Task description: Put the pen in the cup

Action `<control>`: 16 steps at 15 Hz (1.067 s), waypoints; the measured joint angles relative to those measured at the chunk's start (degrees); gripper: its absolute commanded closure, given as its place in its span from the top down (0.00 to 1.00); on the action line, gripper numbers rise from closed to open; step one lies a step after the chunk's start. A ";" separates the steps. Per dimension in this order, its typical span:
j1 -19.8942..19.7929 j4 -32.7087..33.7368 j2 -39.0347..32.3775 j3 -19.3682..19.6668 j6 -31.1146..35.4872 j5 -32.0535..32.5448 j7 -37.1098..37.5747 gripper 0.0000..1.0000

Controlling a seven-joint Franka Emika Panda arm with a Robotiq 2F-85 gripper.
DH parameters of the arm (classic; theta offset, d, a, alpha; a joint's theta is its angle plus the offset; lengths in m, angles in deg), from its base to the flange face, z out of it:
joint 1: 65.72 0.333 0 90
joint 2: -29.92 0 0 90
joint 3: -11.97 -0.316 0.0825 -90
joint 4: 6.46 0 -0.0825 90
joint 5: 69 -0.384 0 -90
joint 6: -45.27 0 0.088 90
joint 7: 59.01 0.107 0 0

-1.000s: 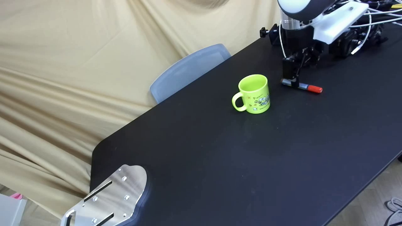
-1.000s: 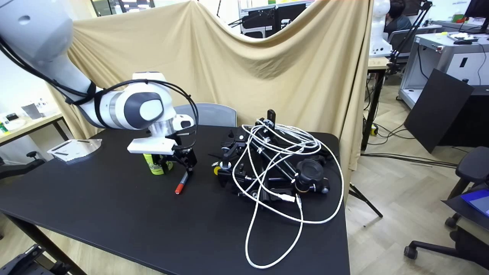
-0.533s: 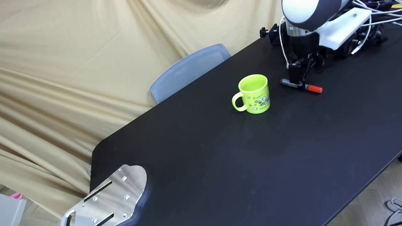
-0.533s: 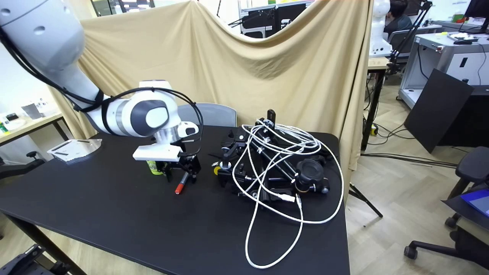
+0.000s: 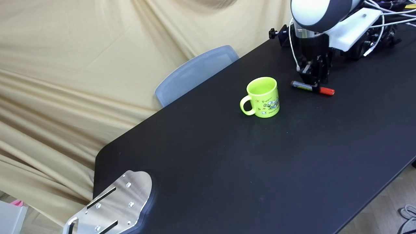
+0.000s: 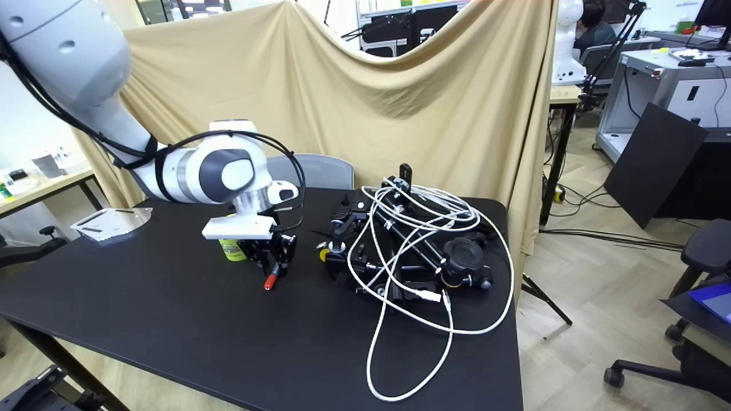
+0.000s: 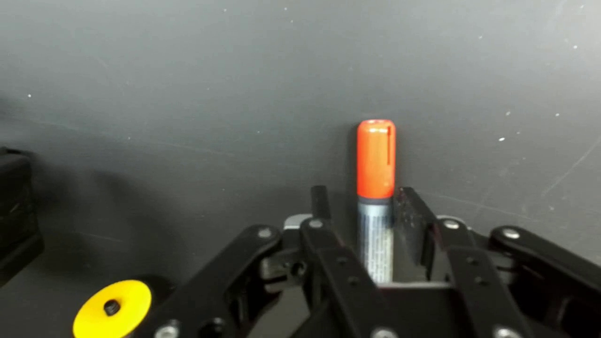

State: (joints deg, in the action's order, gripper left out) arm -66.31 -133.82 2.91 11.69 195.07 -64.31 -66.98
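Note:
The pen [image 7: 375, 162], with its orange-red cap and blue-grey barrel, lies flat on the black table. My gripper [image 7: 362, 190] points down over it, its fingers on either side near where cap meets barrel. The jaws are partly closed. A gap shows between pen and left finger in the wrist view; the right finger is very close, and I cannot tell if it touches. The lime-green cup [image 5: 265, 101] stands upright a short way from the pen, its handle turned away from the gripper. In an exterior view the arm partly hides the cup [image 6: 233, 251].
Black clamps and stands [image 6: 411, 251] tangled with white cables lie beside the gripper. A yellow disc [image 7: 112, 307] of that gear shows in the wrist view. A metal plate [image 5: 113, 201] sits at the table's far end, and a grey chair [image 5: 198, 73] stands at the edge.
The gripper has moved along the pen towards its red cap and its jaws have drawn much closer together. The pen has shifted slightly and rolled, showing a yellow label patch.

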 measured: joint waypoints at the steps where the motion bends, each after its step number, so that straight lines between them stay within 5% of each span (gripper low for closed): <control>1: 0.00 0.01 0.00 0.00 0.00 0.06 -0.02 0.05; 16: 2.13 -0.05 3.36 1.46 -0.65 5.34 0.21 0.05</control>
State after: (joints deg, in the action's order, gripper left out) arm -64.18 -133.87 6.27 13.14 194.42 -58.97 -66.77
